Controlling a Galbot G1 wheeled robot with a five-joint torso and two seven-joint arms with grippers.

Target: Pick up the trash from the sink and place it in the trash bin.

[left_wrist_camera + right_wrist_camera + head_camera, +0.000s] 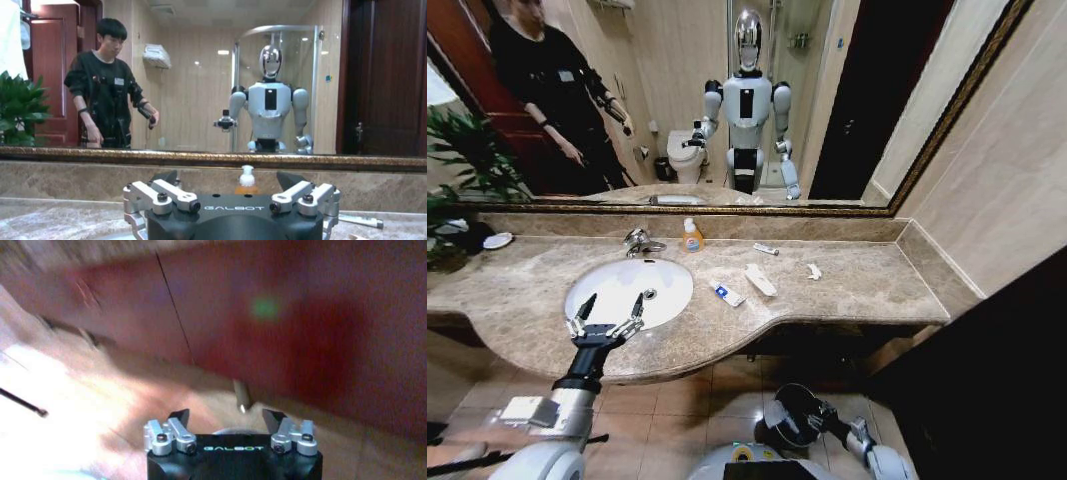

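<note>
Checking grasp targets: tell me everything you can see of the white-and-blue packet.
The white-and-blue packet is a small, flat, oblong piece, mostly white with a blue patch toward one end. It lies flat on the beige-brown marble counter, just past the sink rim toward the robot's right, not in the basin. It sits askew, close beside the flat white packet without touching it. No gripper touches it.

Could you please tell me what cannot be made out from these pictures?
- Trash bin, head view: its inside is too dark to see into, and the right gripper overlaps its rim.
- Tiny tube, head view: too small to read.
- Sink, left wrist view: hidden behind the left gripper.
</note>
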